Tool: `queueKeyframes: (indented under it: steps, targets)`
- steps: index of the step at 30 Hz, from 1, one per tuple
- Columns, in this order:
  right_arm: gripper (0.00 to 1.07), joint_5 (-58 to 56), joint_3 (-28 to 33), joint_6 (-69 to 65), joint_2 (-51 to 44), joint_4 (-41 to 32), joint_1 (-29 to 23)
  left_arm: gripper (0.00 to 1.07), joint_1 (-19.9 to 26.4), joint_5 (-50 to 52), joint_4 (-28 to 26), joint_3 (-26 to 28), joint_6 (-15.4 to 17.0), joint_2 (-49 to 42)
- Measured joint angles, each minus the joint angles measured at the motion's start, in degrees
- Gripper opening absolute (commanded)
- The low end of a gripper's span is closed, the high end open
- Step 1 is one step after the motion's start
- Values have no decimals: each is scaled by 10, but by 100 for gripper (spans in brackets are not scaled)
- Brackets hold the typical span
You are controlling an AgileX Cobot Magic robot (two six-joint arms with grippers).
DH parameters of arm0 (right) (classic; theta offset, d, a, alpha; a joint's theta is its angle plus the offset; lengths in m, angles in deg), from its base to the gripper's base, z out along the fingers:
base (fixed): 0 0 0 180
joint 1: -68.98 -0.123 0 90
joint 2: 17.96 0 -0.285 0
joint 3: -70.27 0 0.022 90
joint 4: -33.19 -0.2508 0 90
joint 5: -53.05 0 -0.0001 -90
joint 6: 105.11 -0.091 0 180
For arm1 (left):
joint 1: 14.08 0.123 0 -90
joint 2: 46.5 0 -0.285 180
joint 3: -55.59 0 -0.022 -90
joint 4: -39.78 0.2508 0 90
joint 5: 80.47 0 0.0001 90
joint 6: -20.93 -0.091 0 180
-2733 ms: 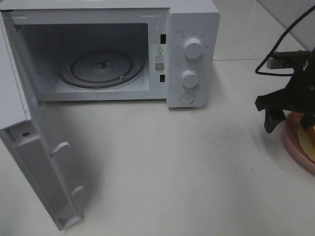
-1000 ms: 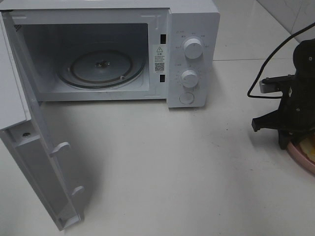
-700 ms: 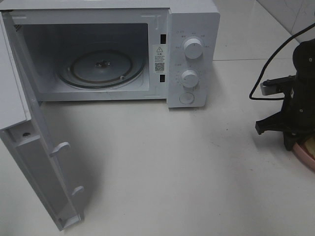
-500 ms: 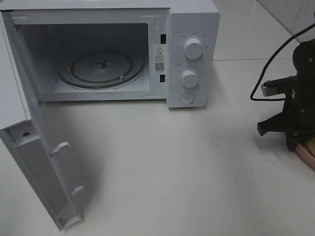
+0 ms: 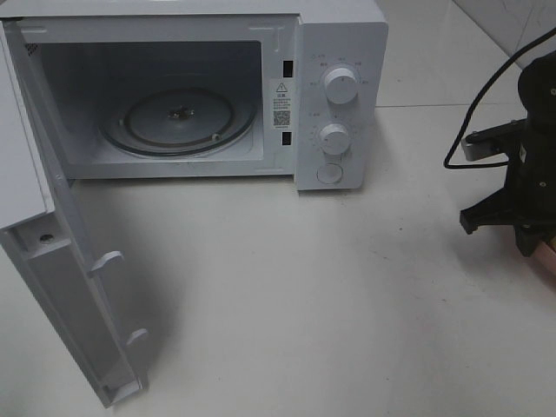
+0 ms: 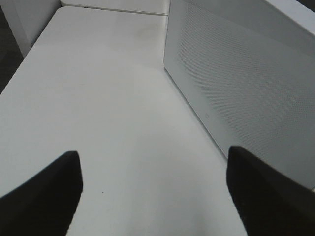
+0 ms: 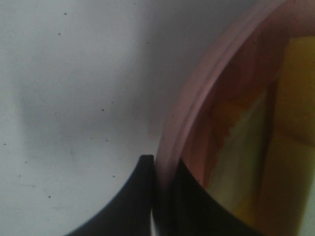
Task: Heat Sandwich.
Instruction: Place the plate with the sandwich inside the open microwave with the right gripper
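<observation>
Right gripper shifted right, clamping pink plate rim, sandwich on it

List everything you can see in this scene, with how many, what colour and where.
microwave: one, white, back left of the table
door: one, white, swung open at the left
glass turntable: one, clear, inside the microwave
knobs: two, white, stacked on the control panel
button: one, white, below the knobs
pink plate: one, far right edge of the table
sandwich: one, pale yellow, on the pink plate
cable: one, black, looping at the right
table: one, white, under everything
left gripper: one, black, open over the table near the microwave
right gripper: one, black, shut on the pink plate's rim
</observation>
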Motion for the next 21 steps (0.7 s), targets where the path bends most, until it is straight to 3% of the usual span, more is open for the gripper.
queueKeyframes:
  steps: [16, 21]
  targets:
    - [0, -61, 0, 0, -80, 40, -1, 76, 0, 0, 0, 0, 0, 0]
    - [0, -63, 25, 0, -117, 51, -10, 76, 0, 0, 0, 0, 0, 0]
